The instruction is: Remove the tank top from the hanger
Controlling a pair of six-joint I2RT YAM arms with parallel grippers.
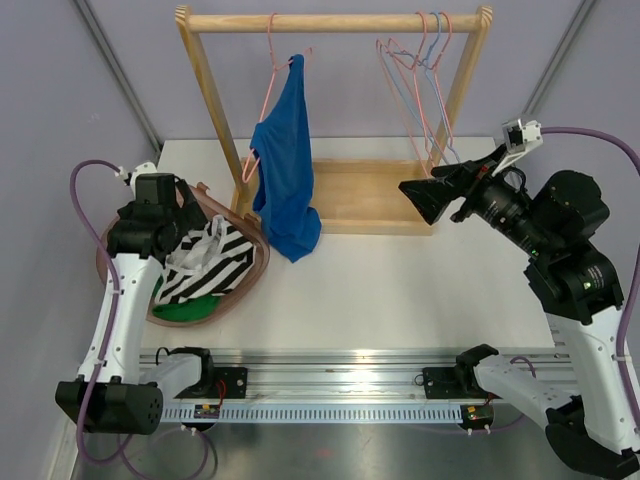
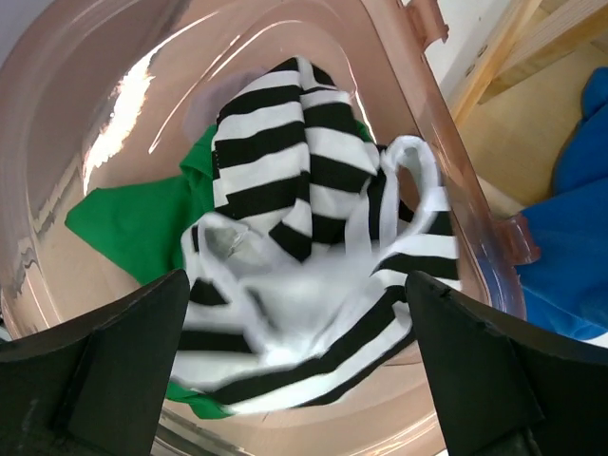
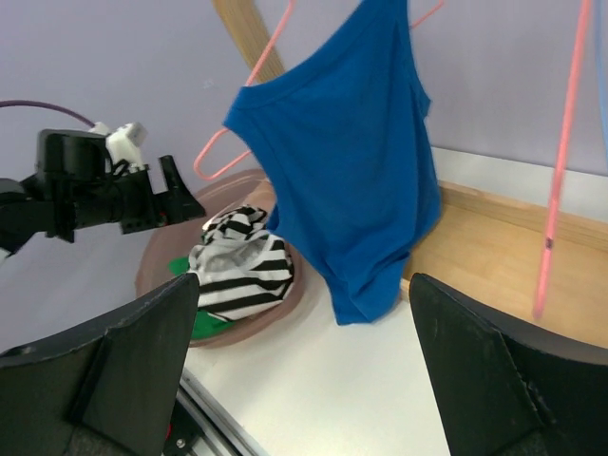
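A blue tank top (image 1: 285, 165) hangs on a pink hanger (image 1: 268, 88) at the left end of the wooden rack's bar (image 1: 330, 22). Its hem reaches the table. It also shows in the right wrist view (image 3: 351, 180) with the hanger (image 3: 220, 157) sticking out at its left. My right gripper (image 1: 425, 200) is open and empty, in the air to the right of the top, pointing at it (image 3: 304, 380). My left gripper (image 1: 188, 218) is open and empty above a brown basket (image 1: 250, 275), just over a black-and-white striped top (image 2: 304, 237).
The basket (image 2: 408, 95) also holds a green garment (image 2: 133, 218) under the striped one. Several empty pink and blue hangers (image 1: 420, 80) hang at the right end of the bar. The rack's wooden base (image 1: 365, 195) lies behind the top. The arm rail (image 1: 330, 385) runs along the near edge.
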